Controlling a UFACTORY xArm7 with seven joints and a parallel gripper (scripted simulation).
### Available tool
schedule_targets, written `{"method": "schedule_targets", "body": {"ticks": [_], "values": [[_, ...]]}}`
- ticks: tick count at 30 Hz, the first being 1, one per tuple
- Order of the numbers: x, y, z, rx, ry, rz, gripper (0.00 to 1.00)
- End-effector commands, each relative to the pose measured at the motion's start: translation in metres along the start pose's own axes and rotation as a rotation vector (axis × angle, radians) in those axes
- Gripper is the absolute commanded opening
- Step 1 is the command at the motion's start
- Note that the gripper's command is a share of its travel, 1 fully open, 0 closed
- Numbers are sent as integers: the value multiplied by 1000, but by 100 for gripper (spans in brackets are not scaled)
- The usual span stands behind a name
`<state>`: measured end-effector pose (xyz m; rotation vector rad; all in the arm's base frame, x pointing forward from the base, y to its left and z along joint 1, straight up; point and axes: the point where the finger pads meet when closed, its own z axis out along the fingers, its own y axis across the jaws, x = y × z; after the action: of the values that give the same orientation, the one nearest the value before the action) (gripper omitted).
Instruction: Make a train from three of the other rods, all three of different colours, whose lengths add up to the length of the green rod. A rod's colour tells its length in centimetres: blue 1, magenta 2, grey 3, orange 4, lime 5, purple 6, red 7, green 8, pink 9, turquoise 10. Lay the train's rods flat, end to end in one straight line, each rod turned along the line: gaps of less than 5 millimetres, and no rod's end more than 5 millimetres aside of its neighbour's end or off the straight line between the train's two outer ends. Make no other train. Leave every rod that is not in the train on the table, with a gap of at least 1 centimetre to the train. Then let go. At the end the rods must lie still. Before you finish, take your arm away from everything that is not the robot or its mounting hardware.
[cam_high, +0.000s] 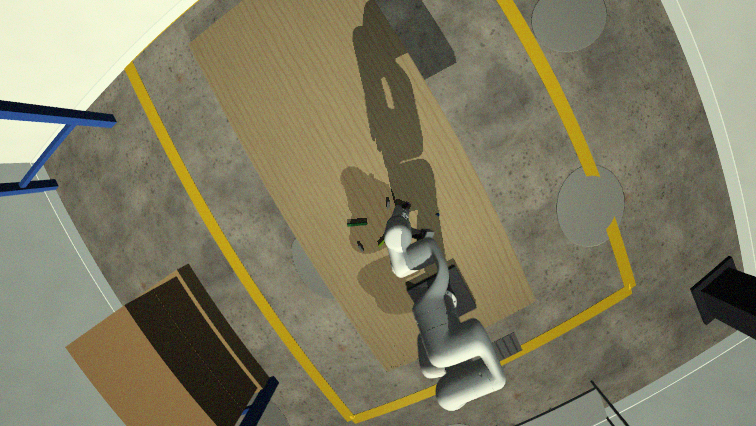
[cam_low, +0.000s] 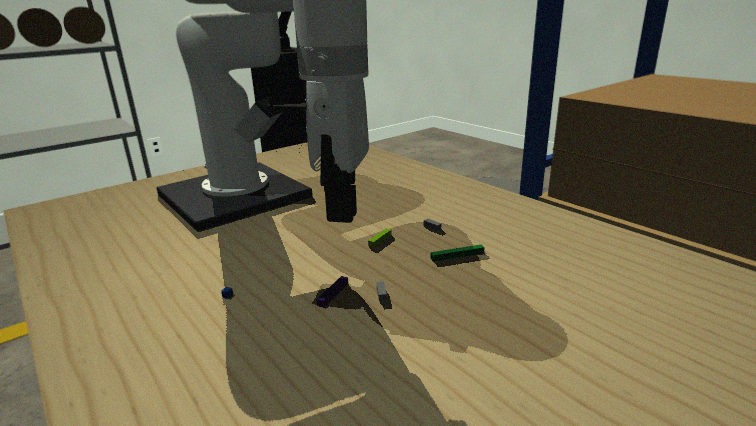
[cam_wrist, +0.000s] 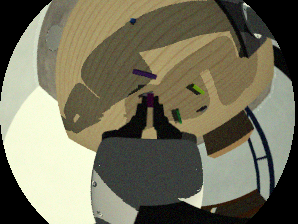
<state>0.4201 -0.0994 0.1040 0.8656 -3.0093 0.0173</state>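
My gripper (cam_low: 341, 215) (cam_wrist: 150, 102) is shut on the magenta rod (cam_wrist: 150, 98) and holds it above the table; the fingers hide the rod in the exterior view. The green rod (cam_high: 357, 224) (cam_low: 457, 252) (cam_wrist: 179, 116) lies flat. The lime rod (cam_high: 381, 242) (cam_low: 380, 239) (cam_wrist: 198, 89) lies between it and the robot base. The purple rod (cam_low: 333, 291) (cam_wrist: 144, 74) lies beside one grey rod (cam_high: 387, 201) (cam_low: 381, 291), with a gap. Another grey rod (cam_high: 360, 245) (cam_low: 432, 224) (cam_wrist: 203, 109) lies behind the green rod in the exterior view. The small blue rod (cam_high: 437, 214) (cam_low: 226, 292) (cam_wrist: 132, 21) lies apart.
The wooden table (cam_high: 296, 132) (cam_low: 608, 317) carries the robot's black base plate (cam_low: 182, 209). Large arm shadows cross the rods. A big brown box (cam_high: 126, 354) (cam_low: 650, 158) stands beyond the table's edge.
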Motion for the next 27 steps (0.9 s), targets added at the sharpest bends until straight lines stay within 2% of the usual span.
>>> {"method": "schedule_targets", "body": {"ticks": [1,2,5,12,27], "values": [[19,-13,-2,5,-3,42,4],[44,-24,-2,4,-2,98,4],[62,-30,-2,3,-3,137,4],[124,-46,1,-6,-9,277,4],[126,-46,1,-6,-9,280,4]]}}
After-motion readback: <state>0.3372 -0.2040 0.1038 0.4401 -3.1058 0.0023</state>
